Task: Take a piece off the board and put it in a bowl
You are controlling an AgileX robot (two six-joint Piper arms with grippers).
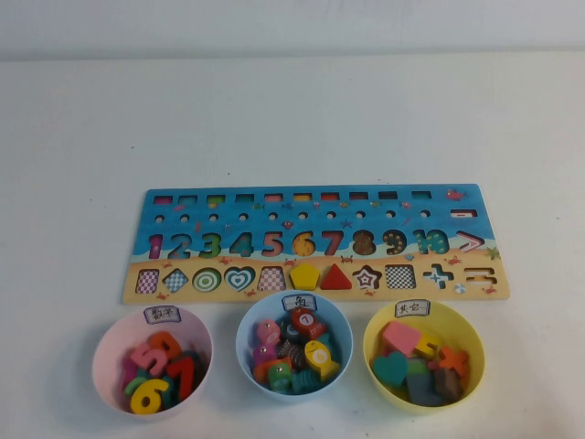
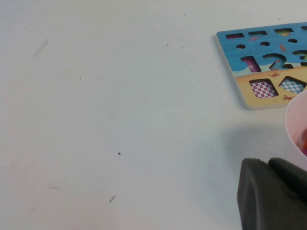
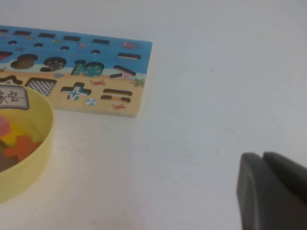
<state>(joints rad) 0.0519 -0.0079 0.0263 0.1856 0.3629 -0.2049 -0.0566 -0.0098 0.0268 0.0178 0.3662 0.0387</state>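
Note:
The red numeral 7 lies in the pale pink bowl, beside the yellow 6; its slot on the blue board is empty. The pale pink bowl stands in front of the board's left end, holding several numeral pieces; its rim also shows in the left wrist view. Neither arm shows in the high view. My left gripper is shut and empty, low over the bare table left of the pink bowl. My right gripper is shut and empty, right of the yellow bowl.
A light blue bowl and a yellow bowl full of pieces stand in front of the board. A yellow pentagon and a red triangle remain in the board. The board's corners show in both wrist views.

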